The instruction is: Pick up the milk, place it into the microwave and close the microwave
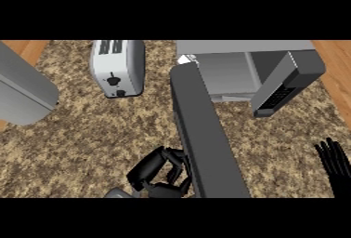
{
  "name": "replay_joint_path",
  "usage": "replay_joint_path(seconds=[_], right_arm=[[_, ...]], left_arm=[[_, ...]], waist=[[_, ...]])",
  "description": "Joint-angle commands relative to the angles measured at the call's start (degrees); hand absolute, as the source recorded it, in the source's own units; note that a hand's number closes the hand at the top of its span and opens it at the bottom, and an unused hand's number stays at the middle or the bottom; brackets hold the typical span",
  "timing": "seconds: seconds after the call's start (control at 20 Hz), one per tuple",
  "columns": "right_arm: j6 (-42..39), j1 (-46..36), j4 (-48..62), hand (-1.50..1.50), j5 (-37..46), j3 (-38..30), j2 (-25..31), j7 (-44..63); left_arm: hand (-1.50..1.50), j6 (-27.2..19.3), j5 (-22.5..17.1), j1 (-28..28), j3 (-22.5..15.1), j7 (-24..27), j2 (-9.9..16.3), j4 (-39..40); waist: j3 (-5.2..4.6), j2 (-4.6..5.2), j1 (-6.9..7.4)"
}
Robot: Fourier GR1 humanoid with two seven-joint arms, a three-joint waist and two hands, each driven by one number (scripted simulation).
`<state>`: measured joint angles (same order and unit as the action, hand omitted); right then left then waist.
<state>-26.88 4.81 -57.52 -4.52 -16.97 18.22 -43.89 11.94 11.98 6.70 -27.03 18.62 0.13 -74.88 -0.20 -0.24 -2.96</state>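
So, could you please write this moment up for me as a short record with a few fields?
microwave: open microwave at the counter's far side, cavity showing
door: microwave door swung wide open, reaching toward the robot
milk: partly visible, white carton at the cavity's left edge
left hand: left hand with curled fingers by the door's left face, near its free end
right hand: right hand open, fingers up, resting at the view's right edge
other: toaster left of the microwave
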Motion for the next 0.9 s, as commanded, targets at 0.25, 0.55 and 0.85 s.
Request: replay_joint_path(seconds=[0.25, 0.55, 0.85], right_arm=[[-13.2, 4.9, -16.0, -1.50, -10.1, 4.0, 1.7, 2.5], [-14.3, 5.8, -25.1, -1.50, -16.8, 6.4, 3.4, 10.8], [-12.8, 4.5, -32.7, -1.50, -19.9, 9.5, 3.7, 16.5]], left_arm=[[1.50, -12.9, -9.5, 7.7, -17.2, -3.6, -0.1, 9.7], [1.50, -22.6, -18.4, 16.7, -24.2, -8.3, -0.1, 10.0], [1.50, -33.4, -23.3, 21.7, -29.5, -8.0, -0.1, 9.9]], waist=[[-0.06, 0.45, -2.15], [-0.07, 0.71, -3.49], [-0.14, 1.03, -5.05]])
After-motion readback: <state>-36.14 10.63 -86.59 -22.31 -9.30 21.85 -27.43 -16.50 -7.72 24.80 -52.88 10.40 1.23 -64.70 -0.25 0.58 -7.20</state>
